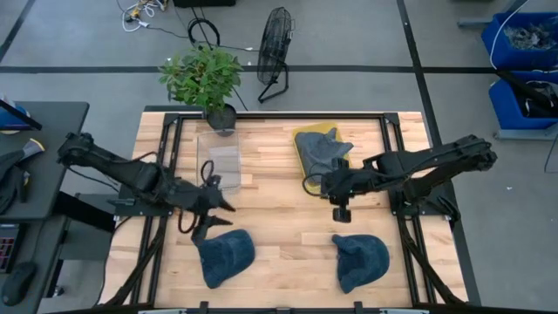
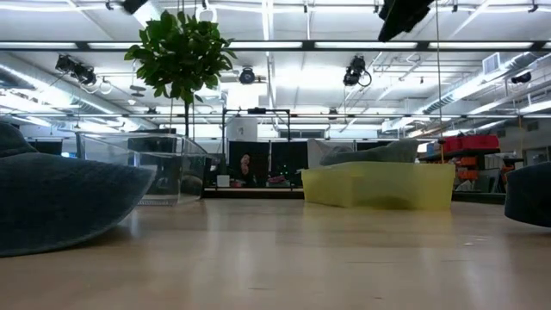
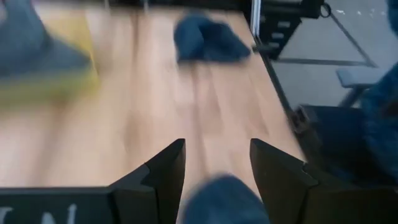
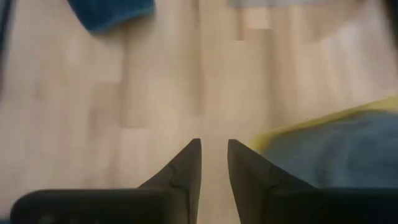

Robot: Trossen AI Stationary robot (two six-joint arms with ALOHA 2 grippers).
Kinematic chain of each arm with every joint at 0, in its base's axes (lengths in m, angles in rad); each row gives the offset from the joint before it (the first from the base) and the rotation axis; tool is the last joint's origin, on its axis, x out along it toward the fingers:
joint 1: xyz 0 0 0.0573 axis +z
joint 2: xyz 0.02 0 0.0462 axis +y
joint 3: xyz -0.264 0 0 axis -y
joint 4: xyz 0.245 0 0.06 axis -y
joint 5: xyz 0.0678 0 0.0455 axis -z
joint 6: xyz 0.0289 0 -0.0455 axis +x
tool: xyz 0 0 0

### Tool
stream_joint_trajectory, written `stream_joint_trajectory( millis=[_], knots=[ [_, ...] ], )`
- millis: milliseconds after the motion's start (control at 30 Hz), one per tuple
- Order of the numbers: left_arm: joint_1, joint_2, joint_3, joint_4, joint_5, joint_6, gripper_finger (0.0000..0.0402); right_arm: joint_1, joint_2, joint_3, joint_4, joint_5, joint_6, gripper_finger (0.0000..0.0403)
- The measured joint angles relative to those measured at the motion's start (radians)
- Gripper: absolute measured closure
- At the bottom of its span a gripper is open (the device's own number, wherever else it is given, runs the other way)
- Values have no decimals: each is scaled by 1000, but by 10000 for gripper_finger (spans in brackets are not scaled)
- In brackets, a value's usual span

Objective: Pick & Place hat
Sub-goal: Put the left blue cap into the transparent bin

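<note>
The step in hand looks like the approach to a pick: the left tool hangs in the lower left of the high view, well above the near-left hat, its fingers spread apart and holding nothing. In the left wrist view the blue crown of that hat shows between the open fingers, so the next move probably calls for a descent and a close on the fabric (soft cloth, so a deep bite would be safer).

The right tool sits centre-right in the high view, beside the yellow bin, which already carries a hat; its fingers are nearly together, with a narrow gap and nothing between them. A third hat lies on the bench at lower right. Both arms reach inward from the bench's sides, held well above its top.
</note>
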Motion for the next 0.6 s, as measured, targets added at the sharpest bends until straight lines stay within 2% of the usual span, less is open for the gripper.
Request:
stream_joint_trajectory(
  millis=[100, 200, 433, 600],
  knots=[
    [-64, 20, 1, -80, -1, -194, 218, 25, 0, -60, 97, 2, 122, 321],
    [-133, 68, 0, -159, -2, -289, 219, 43, 0, -129, 179, 2, 157, 321],
    [-238, 245, 0, -197, -18, -385, 219, 51, 0, -256, 311, 2, 169, 321],
    [-272, 394, 0, -199, -17, -385, 219, 51, 0, -293, 378, 3, 202, 321]
  ],
)
